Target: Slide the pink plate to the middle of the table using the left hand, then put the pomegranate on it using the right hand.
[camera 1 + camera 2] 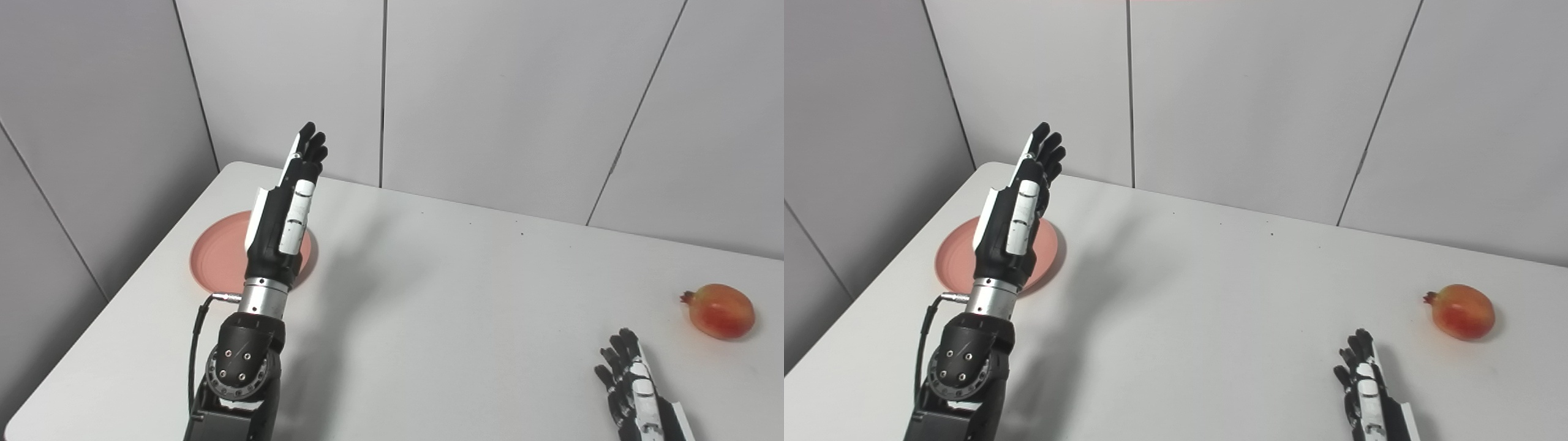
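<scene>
Both hands empty, fingers straight; left hand hides part of the pink plate.

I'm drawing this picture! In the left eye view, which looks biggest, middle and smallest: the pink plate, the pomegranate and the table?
1. Table: biggest by far; everything rests on it.
2. Pink plate: middle, though the left hand hides part of it.
3. Pomegranate: smallest.

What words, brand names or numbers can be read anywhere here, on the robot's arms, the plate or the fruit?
None can be read. The left hand, right hand, pink plate, pomegranate, table and wall panels show no readable lettering, labels or numbers.
</scene>
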`<action>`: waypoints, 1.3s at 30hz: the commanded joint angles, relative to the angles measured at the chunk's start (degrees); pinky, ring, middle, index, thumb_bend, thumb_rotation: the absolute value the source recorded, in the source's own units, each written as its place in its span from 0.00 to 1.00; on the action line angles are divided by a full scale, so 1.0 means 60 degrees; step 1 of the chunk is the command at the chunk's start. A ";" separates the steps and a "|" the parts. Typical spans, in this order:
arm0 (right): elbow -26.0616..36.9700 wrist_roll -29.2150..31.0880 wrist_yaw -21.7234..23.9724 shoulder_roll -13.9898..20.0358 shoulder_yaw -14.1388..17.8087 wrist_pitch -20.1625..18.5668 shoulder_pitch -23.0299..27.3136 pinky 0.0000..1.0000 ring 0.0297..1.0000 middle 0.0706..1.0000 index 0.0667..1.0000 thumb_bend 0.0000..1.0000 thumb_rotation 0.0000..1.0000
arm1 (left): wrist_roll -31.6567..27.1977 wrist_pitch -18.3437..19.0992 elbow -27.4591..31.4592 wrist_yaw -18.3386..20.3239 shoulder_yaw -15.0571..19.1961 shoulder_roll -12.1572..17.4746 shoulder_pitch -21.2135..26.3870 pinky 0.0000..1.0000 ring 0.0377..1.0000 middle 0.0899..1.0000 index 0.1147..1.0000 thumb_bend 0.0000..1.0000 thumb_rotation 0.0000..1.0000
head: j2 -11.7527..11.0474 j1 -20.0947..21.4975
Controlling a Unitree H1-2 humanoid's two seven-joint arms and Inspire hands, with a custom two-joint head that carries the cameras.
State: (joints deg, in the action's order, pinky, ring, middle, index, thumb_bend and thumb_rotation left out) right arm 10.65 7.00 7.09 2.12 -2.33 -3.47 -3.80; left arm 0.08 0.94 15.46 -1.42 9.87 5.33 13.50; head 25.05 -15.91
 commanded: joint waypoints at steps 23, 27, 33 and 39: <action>0.0185 0.0211 0.0051 0.0171 0.0116 0.0112 0.0042 1.00 1.00 1.00 1.00 0.19 1.00 | -0.0949 -0.0435 -0.0974 -0.0602 0.1815 0.1229 0.0481 0.98 0.96 0.96 0.95 0.49 1.00 | -0.0081 -0.0407; 0.0130 0.0239 0.0059 0.0159 0.0129 0.0166 0.0058 1.00 1.00 1.00 1.00 0.19 1.00 | -0.1120 -0.0683 -0.1349 -0.0647 0.2013 0.1357 0.0472 0.98 0.96 0.96 0.94 0.47 1.00 | -0.0114 -0.0395; 0.0127 0.0241 0.0065 0.0181 0.0139 0.0163 0.0061 1.00 1.00 1.00 1.00 0.17 1.00 | -0.1294 -0.0882 -0.1733 -0.0673 0.2248 0.1540 0.0398 0.98 0.97 0.97 0.95 0.47 1.00 | -0.0122 -0.0429; 0.0184 0.0303 0.0075 0.0161 0.0132 0.0057 0.0059 1.00 1.00 1.00 1.00 0.17 1.00 | -0.1810 -0.0820 -0.1976 -0.0604 0.2481 0.1598 0.0316 0.98 0.97 0.97 0.94 0.47 1.00 | -0.0097 -0.0491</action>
State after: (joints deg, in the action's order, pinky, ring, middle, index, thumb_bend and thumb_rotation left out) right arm 10.66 8.34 7.37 2.85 -1.98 -3.49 -3.82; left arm -10.01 -1.73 2.69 -4.84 24.37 13.51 14.43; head 24.43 -18.81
